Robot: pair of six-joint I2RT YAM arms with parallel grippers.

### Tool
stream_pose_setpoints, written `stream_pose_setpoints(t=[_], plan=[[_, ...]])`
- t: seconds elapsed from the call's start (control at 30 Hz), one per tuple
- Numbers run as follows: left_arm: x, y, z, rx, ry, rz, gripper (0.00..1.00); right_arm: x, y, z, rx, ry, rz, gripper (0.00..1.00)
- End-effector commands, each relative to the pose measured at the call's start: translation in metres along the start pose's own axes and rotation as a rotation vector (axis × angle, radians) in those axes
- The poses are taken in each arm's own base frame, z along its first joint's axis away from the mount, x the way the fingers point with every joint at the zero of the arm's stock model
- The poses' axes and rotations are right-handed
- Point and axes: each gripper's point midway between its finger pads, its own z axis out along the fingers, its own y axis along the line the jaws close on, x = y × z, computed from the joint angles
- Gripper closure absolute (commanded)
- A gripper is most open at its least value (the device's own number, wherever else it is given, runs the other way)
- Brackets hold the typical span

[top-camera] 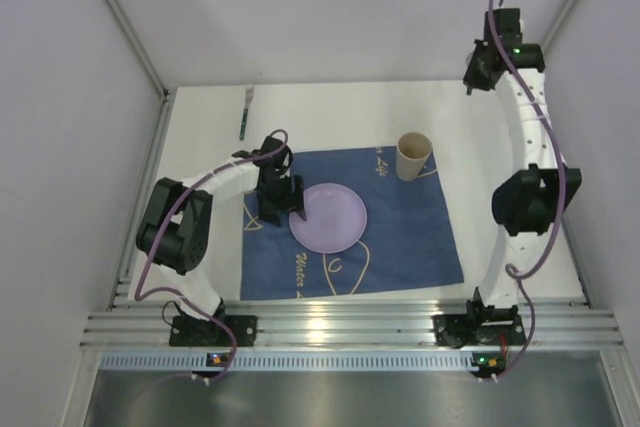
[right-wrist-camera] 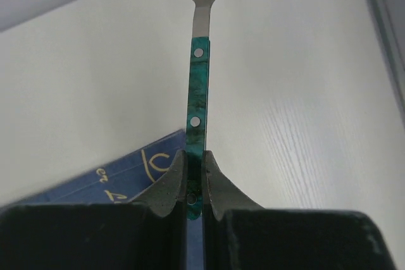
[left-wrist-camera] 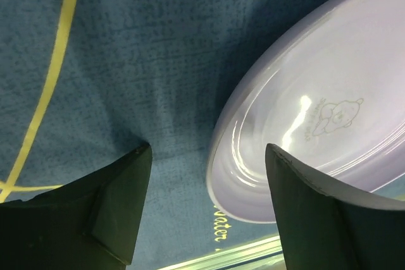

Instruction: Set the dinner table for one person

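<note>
The white tabletop (top-camera: 200, 147) spreads between grey walls, carrying a blue placemat (top-camera: 410, 237) with a lilac plate (top-camera: 335, 217) and a paper cup (top-camera: 413, 155). The left tool (top-camera: 285, 205) stands released astride the plate's rim. The raised right tool (right-wrist-camera: 195, 169) is clenched on a green-handled spoon (right-wrist-camera: 198, 86).

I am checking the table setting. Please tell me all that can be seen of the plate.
The plate is round, lilac and glossy, like plastic, with a shallow well and a raised rim. A line drawing is printed in its middle. It is empty and lies right side up near the middle of the blue mat. Its left rim sits between the fingers of the open left gripper; contact cannot be told.
</note>
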Motion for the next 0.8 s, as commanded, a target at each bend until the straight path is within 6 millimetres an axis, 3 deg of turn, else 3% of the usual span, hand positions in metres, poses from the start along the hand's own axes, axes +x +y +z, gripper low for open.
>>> stream_pose_setpoints(t=[0.0, 0.17, 0.27, 0.3, 0.37, 0.4, 0.47, 0.53, 0.67, 0.7, 0.73, 0.77], plan=[[-0.013, -0.001, -0.017, -0.018, -0.087, 0.023, 0.22, -0.026, -0.008, -0.082, -0.027, -0.139, 0.004, 1.0], [-0.05, -0.008, -0.046, -0.051, -0.21, 0.019, 0.18, -0.005, -0.004, -0.142, -0.089, -0.152, -0.012, 1.0], [-0.088, -0.008, -0.065, -0.054, -0.305, -0.028, 0.16, 0.032, 0.012, -0.175, -0.21, -0.109, -0.038, 1.0], [-0.108, -0.005, -0.077, -0.053, -0.355, -0.057, 0.15, 0.055, 0.022, -0.193, -0.283, -0.087, -0.063, 1.0], [-0.132, 0.008, -0.082, -0.095, -0.403, -0.1, 0.13, 0.074, 0.031, -0.209, -0.349, -0.091, -0.078, 1.0], [-0.151, 0.006, -0.094, -0.083, -0.449, -0.11, 0.12, 0.099, 0.036, -0.223, -0.418, -0.069, -0.097, 1.0], [-0.173, 0.019, -0.094, -0.084, -0.468, -0.139, 0.12, 0.116, 0.038, -0.232, -0.461, -0.067, -0.077, 1.0], [-0.197, 0.023, -0.107, -0.067, -0.505, -0.155, 0.12, 0.139, 0.025, -0.233, -0.439, -0.036, -0.063, 1.0], [-0.213, 0.018, -0.109, -0.038, -0.509, -0.14, 0.12, 0.144, -0.005, -0.226, -0.277, -0.036, -0.033, 1.0], [-0.213, 0.015, -0.107, -0.026, -0.505, -0.138, 0.13, 0.143, -0.019, -0.215, -0.176, -0.042, -0.026, 0.72], [-0.212, 0.013, -0.106, -0.011, -0.498, -0.135, 0.13, 0.15, -0.029, -0.206, -0.118, -0.012, -0.026, 0.5], [-0.21, 0.01, -0.103, 0.009, -0.485, -0.136, 0.13, 0.156, -0.035, -0.195, -0.076, 0.018, -0.032, 0.38]])
